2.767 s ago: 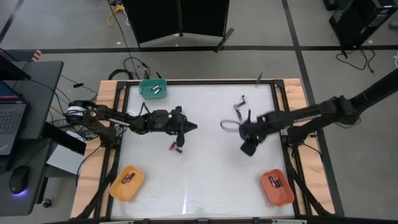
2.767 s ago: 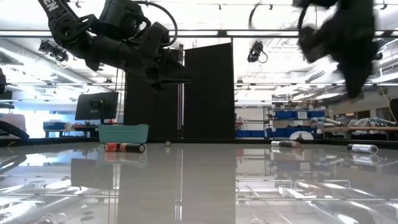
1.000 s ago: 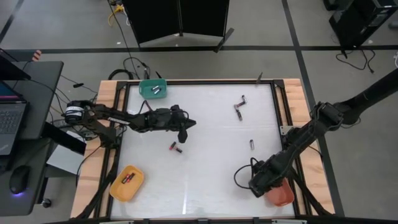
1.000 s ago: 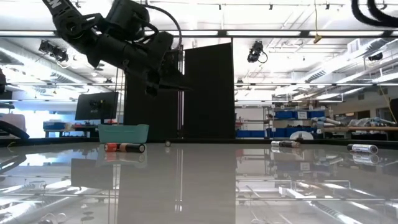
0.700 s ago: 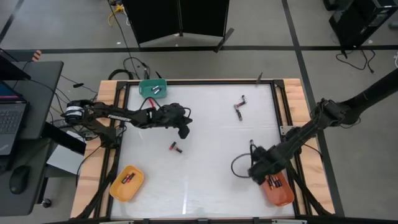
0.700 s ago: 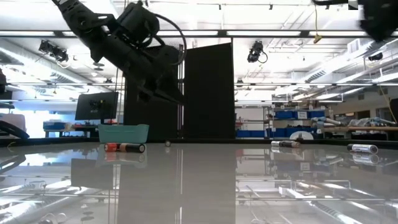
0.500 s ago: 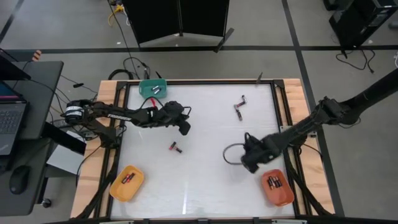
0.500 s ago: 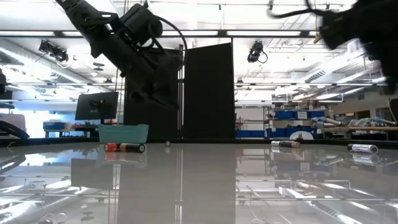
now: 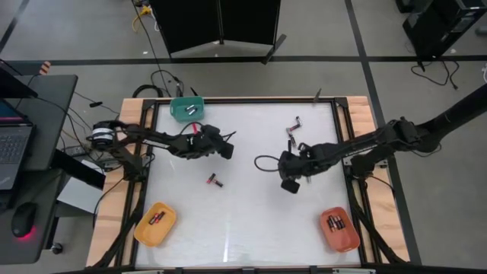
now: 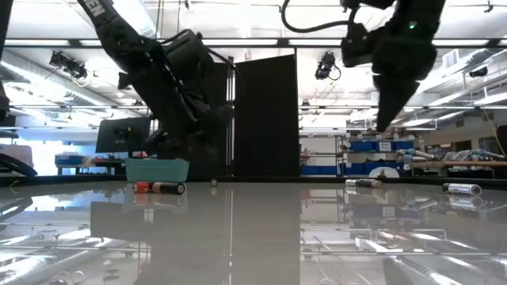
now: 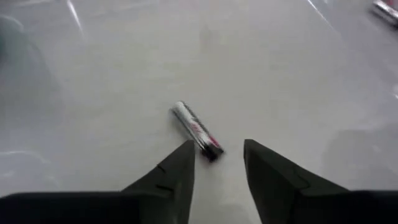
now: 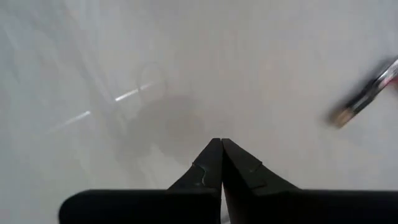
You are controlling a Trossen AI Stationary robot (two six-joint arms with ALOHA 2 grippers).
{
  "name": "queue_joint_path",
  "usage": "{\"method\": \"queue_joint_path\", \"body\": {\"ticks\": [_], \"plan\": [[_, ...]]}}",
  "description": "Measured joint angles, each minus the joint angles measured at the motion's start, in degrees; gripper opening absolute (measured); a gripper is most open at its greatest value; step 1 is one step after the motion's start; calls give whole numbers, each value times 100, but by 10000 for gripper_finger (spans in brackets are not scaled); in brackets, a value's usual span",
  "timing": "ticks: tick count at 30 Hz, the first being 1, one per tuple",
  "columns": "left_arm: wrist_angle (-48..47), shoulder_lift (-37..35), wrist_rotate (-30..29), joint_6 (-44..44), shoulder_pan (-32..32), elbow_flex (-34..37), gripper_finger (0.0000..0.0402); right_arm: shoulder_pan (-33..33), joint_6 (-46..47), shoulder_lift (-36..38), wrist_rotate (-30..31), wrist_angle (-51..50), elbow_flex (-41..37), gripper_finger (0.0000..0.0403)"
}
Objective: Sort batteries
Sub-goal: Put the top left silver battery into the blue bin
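Two batteries lie flat on the white table, left of centre; the low view shows them too. My left gripper hangs above the table a little farther back. It is open, and a battery lies just past its fingertips, untouched. More batteries lie at the far right. My right gripper hangs over the table's middle right, shut and empty, pointing down. A blurred battery shows off to its side.
A green tray with batteries stands at the far left corner. A yellow tray stands near left and an orange tray near right, both holding batteries. A loose cable loop hangs off my right arm.
My right gripper has swung from the orange tray at the near right corner toward the far edge and the left, to the table's middle. My left gripper has drawn back a little toward the far edge and tipped from level to pointing down.
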State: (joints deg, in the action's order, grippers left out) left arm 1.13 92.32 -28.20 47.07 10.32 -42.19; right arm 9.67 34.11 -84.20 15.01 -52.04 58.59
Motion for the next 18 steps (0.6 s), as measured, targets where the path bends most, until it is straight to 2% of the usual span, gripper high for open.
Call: {"method": "queue_joint_path", "body": {"ticks": [4,8,18], "plan": [[404,225,-173,15,139,-4,166,-308,-482,0,215,31,0,7],[715,471,-171,17,230,-6,168,-602,-687,0,317,0,0,20],[833,1039,-136,136,272,-24,168,-1055,-1092,0,378,18,0,9]]}}
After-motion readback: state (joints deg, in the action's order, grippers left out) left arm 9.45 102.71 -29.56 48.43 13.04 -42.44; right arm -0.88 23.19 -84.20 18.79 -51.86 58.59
